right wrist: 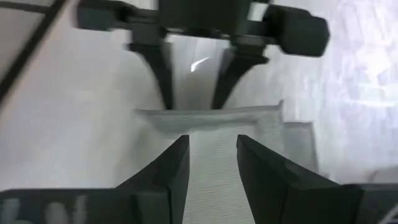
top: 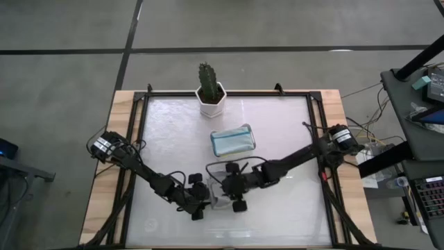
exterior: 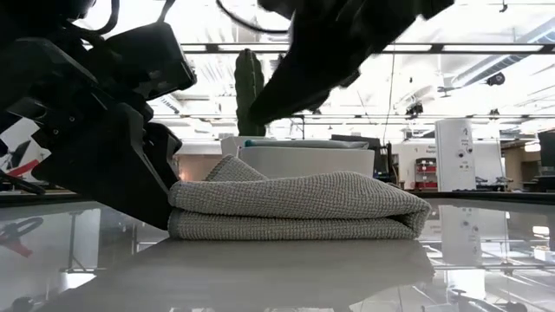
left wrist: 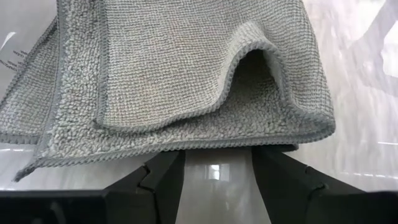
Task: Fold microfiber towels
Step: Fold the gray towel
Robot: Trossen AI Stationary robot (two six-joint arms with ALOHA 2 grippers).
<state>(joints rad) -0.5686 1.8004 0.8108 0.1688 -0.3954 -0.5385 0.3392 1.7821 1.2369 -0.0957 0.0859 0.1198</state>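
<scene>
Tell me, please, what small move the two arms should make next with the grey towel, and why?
Probably keep the left tool at the towel's edge and bring the right tool down to grip the towel and straighten its fold. The grey towel lies folded on the table with its upper layer buckled, the left tool stands open at its edge, and the right tool hangs open over it, gripping nothing.
</scene>
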